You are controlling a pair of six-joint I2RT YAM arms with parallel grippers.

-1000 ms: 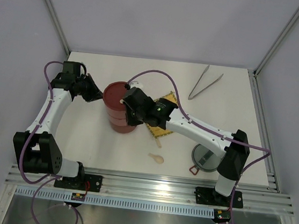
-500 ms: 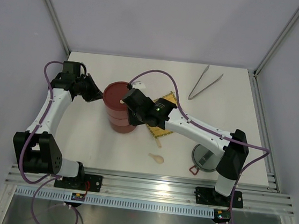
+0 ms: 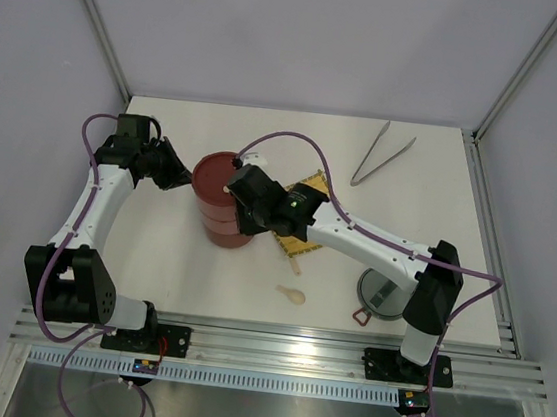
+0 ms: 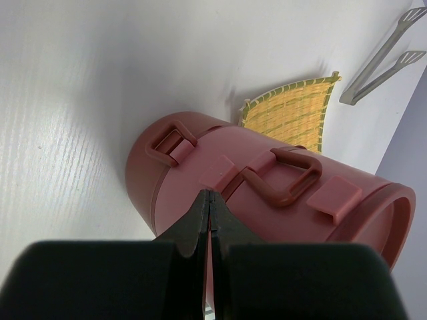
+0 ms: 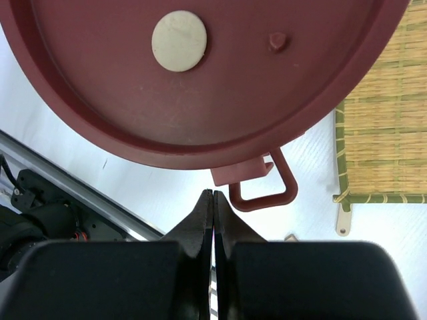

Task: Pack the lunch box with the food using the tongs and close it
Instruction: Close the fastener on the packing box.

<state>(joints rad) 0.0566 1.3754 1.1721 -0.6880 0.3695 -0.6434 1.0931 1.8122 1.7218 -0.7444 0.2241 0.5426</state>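
The lunch box (image 3: 220, 210) is a round dark-red stack in the middle-left of the table, with a flat red lid (image 5: 200, 80) on top. My left gripper (image 3: 185, 179) is shut, and its tips (image 4: 210, 195) press on the box's side wall by a clip (image 4: 290, 177). My right gripper (image 3: 239, 208) is shut beside the box's side wall, below the rim, its tips (image 5: 213, 193) right beside the tab of a red clip loop (image 5: 264, 190). The tongs (image 3: 381, 154) lie at the far right, held by neither gripper. The food is out of view.
A yellow woven mat (image 3: 307, 217) lies right of the box, partly under my right arm. A cream spoon (image 3: 291, 294) rests near the front. A grey see-through lid (image 3: 386, 290) with a red clip (image 3: 362, 316) sits by the right arm's base.
My right wrist has moved slightly beside the lunch box. The left arm and the box have not moved.
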